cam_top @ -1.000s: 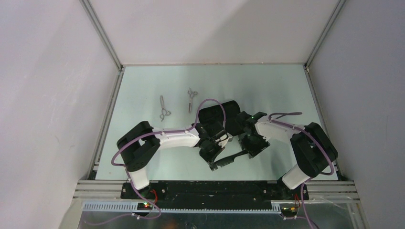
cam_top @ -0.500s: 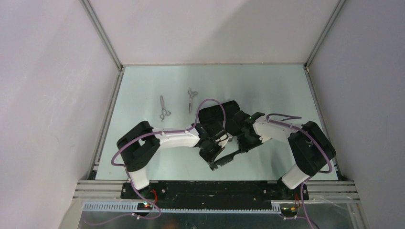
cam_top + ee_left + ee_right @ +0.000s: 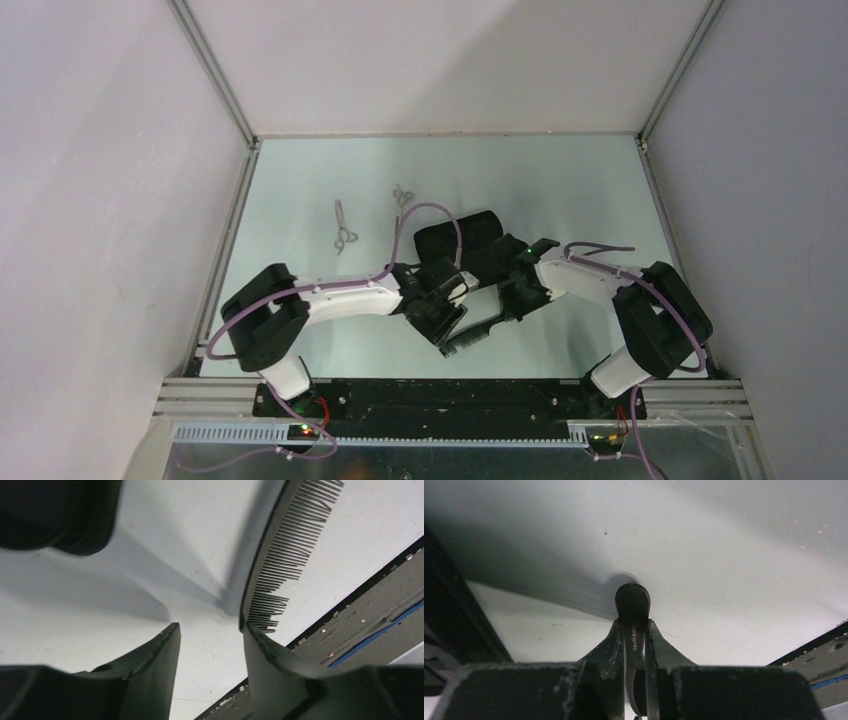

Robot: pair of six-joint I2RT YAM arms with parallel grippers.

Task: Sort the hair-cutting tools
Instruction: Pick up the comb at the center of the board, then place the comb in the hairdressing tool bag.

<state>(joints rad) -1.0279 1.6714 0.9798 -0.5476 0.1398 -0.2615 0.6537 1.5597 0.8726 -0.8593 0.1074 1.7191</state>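
Note:
A narrow black comb lies slanted near the table's front, between my two grippers. My right gripper is shut on its rounded handle end, pinched between both fingers. My left gripper stands open over the comb's toothed end; the right finger's tip touches the comb's spine and nothing is between the fingers. Two slim silver scissors lie apart at the back left, one to the left and one partly under the left arm's cable.
A flat black pouch lies behind the grippers, partly covered by both arms. The table's dark front edge runs close below the comb. White enclosure walls stand on both sides and behind.
My left gripper has opened and let go of the comb, and its arm has drawn back a little. My right gripper has closed on the comb's handle end.

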